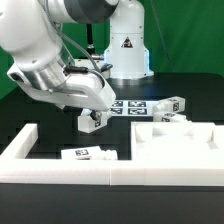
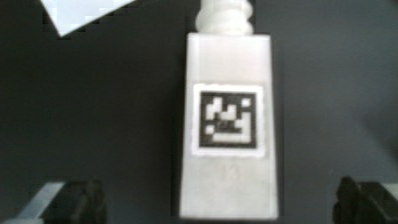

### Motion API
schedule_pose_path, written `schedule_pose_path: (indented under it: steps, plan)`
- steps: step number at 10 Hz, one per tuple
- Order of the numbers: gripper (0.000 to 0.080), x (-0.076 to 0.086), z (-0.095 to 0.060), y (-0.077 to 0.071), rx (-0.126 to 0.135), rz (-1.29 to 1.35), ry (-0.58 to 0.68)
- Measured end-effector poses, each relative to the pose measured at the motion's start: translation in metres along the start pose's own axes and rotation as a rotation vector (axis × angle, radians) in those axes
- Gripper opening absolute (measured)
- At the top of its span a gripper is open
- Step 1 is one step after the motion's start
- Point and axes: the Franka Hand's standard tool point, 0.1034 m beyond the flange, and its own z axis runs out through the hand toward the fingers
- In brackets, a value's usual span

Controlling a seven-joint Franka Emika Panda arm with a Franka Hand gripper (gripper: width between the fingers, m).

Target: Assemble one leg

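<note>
Behind the border wall (image 1: 60, 168), the leg (image 2: 228, 120) lies flat on the bench (image 2: 89, 120) between the gripper's (image 2: 217, 200) 2 spread jaws, neither touching it, so an off-centre closing could shove or twist it rather than pinch it squarely.

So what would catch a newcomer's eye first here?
The white arm reaches down from the exterior view's left toward the middle. In the wrist view a tagged leg fills the frame, untouched between the fingers of the open gripper. A white panel lies at the exterior view's right.
</note>
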Motion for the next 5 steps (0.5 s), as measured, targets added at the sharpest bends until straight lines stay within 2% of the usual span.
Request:
schedule_pose_path:
  steps: [3,5]
  plan:
    - [0.0649,-0.004,0.007,-0.003,-0.014,-0.005,-0.193]
    - [0.0649,0.001,0.015,-0.002,-0.024,-0.004,-0.281]
